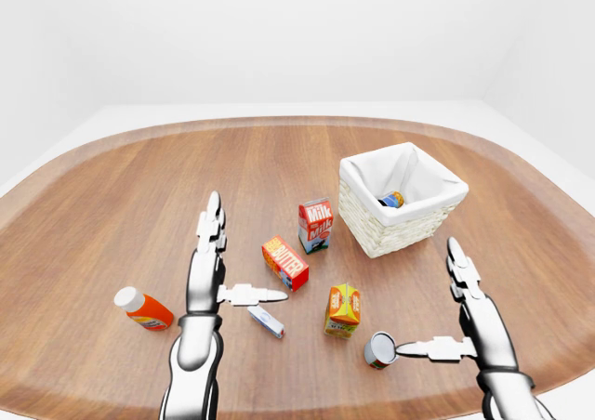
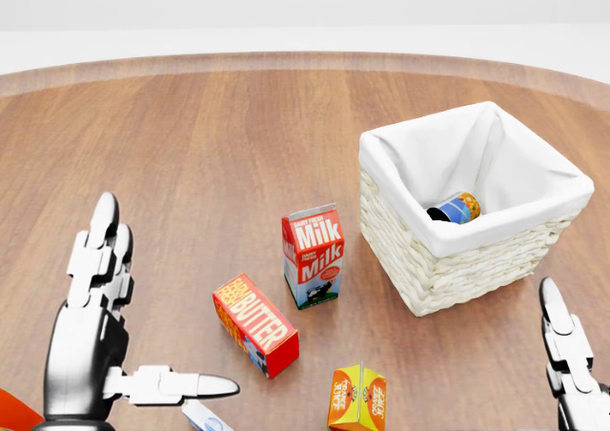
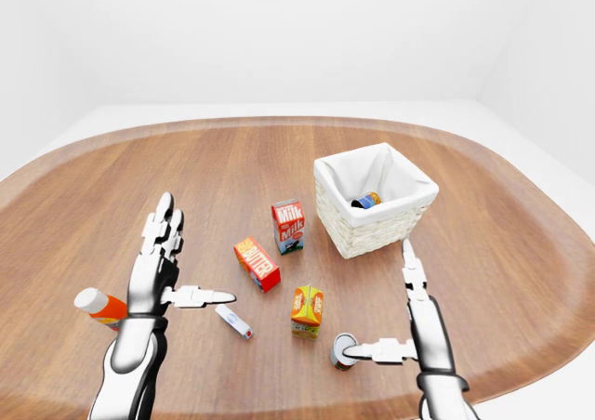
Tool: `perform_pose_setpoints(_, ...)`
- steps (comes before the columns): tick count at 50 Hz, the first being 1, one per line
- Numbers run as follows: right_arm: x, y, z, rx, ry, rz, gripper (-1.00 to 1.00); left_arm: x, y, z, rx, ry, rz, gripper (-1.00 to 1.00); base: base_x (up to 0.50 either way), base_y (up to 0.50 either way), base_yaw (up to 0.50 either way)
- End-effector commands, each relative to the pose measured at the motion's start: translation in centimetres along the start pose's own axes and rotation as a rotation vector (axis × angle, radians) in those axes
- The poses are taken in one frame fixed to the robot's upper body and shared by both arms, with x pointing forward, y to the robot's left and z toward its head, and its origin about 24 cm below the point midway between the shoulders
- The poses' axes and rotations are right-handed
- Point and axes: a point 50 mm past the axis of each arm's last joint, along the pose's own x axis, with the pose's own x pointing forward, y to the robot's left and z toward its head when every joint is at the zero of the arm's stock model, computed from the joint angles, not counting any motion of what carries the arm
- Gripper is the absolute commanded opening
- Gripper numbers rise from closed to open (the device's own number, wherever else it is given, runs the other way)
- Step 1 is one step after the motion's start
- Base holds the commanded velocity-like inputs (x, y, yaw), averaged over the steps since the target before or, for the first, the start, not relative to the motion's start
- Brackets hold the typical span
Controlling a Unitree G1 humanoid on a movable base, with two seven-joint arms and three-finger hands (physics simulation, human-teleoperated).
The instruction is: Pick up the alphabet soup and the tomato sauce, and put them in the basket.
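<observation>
In the left-eye view, the right hand (image 1: pixel 479 332) hangs with fingers spread and thumb stretched leftward until its tip sits at, perhaps touching, a can (image 1: pixel 379 350) standing upright at the near edge of the table (image 1: pixel 112 206), silver end up; its label is too small to read, so which of the two cans it is cannot be told. A second can (image 1: pixel 391 198) already lies in the white-lined basket (image 1: pixel 367 239) at far right. The left hand (image 1: pixel 206 276) is likewise splayed and empty, thumb pointing right toward a small tube (image 1: pixel 267 321), with a bottle (image 1: pixel 143 308) to its left and the butter box (image 1: pixel 285 262), milk carton (image 1: pixel 315 225) and orange carton (image 1: pixel 343 309) between the hands. In the head view, the loose can falls below the frame; the basketed one shows a dark and orange label, resting against the liner on the basket's left, and only the right hand's fingertips (image 2: pixel 555 309) rise at the near right corner. In the right-eye view, the standing can appears just left of the right thumb. By the look of it, this is a rigid, smooth metal cylinder, moderately heavy and prone to roll; fingers and thumb would best close across its curved side, mid-length, not on the slick ends.
</observation>
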Motion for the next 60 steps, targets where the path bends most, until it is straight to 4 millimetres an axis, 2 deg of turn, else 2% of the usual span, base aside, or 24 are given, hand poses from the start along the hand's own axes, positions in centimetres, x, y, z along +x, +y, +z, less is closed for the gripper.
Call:
perform_pose_setpoints(1,-0.5,0.4,-1.3,0.009,0.064,0.005,1.0,-0.1,0.0,-0.2,-0.001,0.008,-0.001,1.0,0.0,0.0,0.0)
perform_pose_setpoints(20,-1.0,0.9,-2.4,0.02,0.122,0.022,1.0,-0.2,-0.1,-0.2,0.003,0.01,-0.004,1.0,0.0,0.0,0.0)
perform_pose_setpoints(30,-1.1,1.0,-2.3,0.025,0.122,0.03,1.0,-0.2,-0.1,-0.1,0.004,0.008,-0.004,1.0,0.0,0.0,0.0)
perform_pose_setpoints(50,-1.6,1.7,-4.5,-0.031,0.237,0.027,1.0,-0.2,-0.1,-0.3,0.004,0.016,-0.004,1.0,0.0,0.0,0.0)
perform_pose_setpoints(60,-1.7,2.0,-4.9,-0.053,0.259,0.026,1.0,-0.1,0.0,-0.3,0.0,0.014,-0.001,1.0,0.0,0.0,0.0)
